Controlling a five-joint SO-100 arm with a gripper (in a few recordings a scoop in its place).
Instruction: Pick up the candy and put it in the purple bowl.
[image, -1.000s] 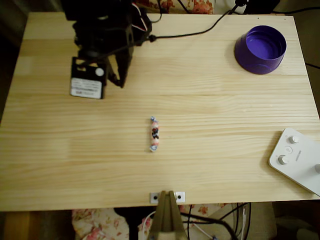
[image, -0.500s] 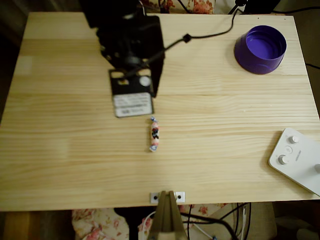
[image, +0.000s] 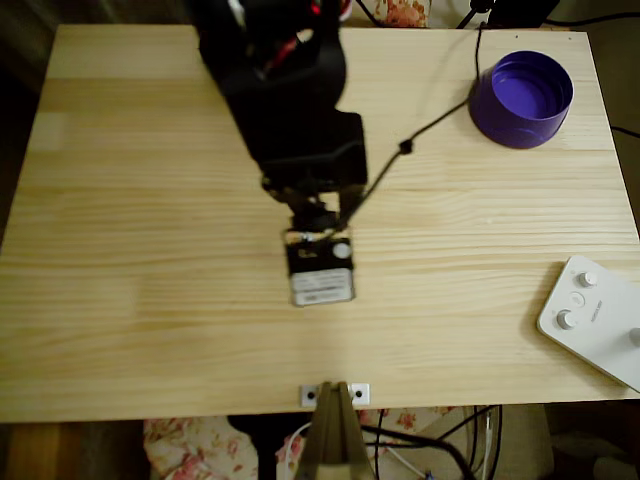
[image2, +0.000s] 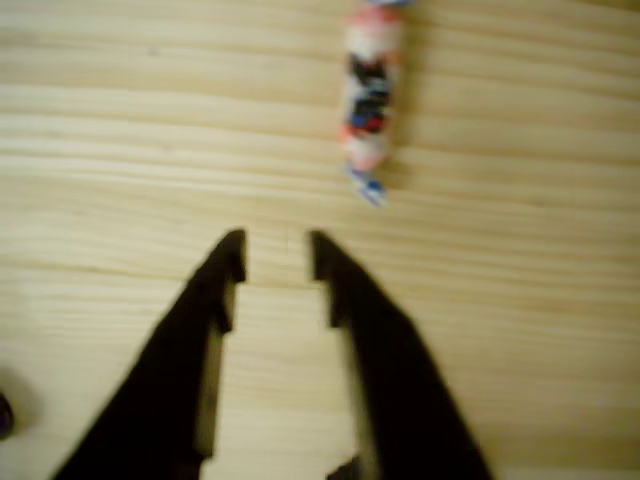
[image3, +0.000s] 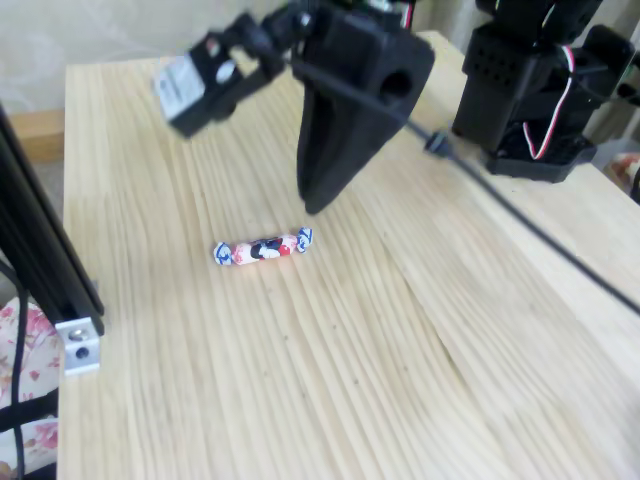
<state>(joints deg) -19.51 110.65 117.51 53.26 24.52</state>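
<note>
Wrist view: the two black fingers (image2: 225, 275) stand a narrow gap apart with bare wood between the tips, nothing held. The gripper (image2: 275, 262) sits short of the candy (image2: 368, 95), which lies above and a little right of the tips in that picture, not touching either finger. The candy's long axis runs roughly in line with the fingers; its near twisted end is bluish, its middle dark with red marks. The picture is blurred, finer detail not readable.

Fixed view: the gripper (image3: 318, 200) points down at the table (image3: 400, 330), its tip above the wood just behind the candy (image3: 262, 247), close to the wrapper's right end. Whether the tip touches the wood cannot be told. The candy lies flat on the table, pinkish-white with blue twisted ends.

Overhead view: the black arm (image: 290, 110) reaches from the far edge toward the middle of the table (image: 120, 300), a labelled motor block at its low end. The purple bowl (image: 521, 98) stands upright near the top right corner, well apart from the arm. A white device with knobs (image: 595, 318) lies at the right edge.
</note>
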